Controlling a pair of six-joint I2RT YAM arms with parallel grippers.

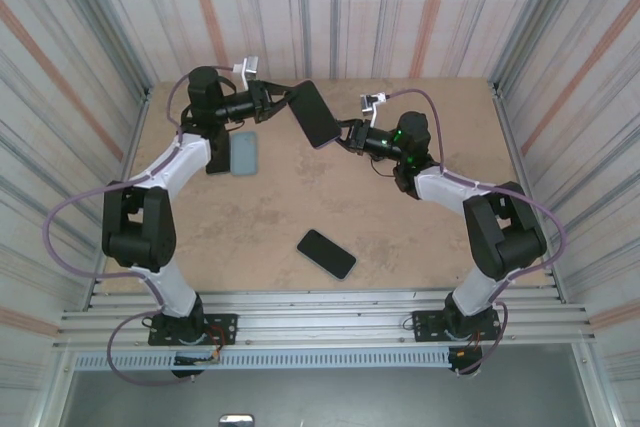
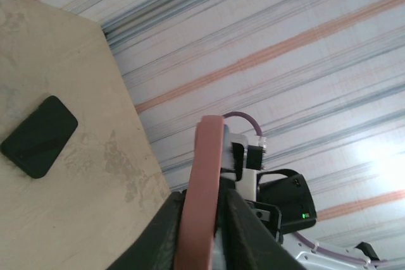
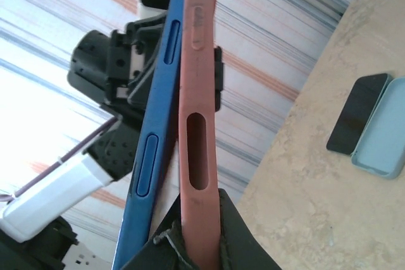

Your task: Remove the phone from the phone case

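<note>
1. Lying flat near the left edge of the worktop point(image 1: 400, 227), a dark handset point(image 1: 218, 154) sits just beside a pale grey-blue case point(image 1: 243, 153).
2. Left fingers point(image 1: 275, 102) clamp one end of the salmon phone case point(image 3: 204, 86), which is held in the air over the far half of the worktop.
3. The blue phone point(image 3: 161, 99) meets the case at the left arm's end; toward the right arm's end a gap stands between their edges.
4. A black handset point(image 1: 326, 253) lies alone at the near middle, with bare worktop on every side.
5. Right fingers point(image 1: 348, 133) are closed on the opposite end, pinching the salmon edge, with the blue phone just outside them.
6. Striped walls point(image 1: 90, 47) stand close along the left, far and right edges.
</note>
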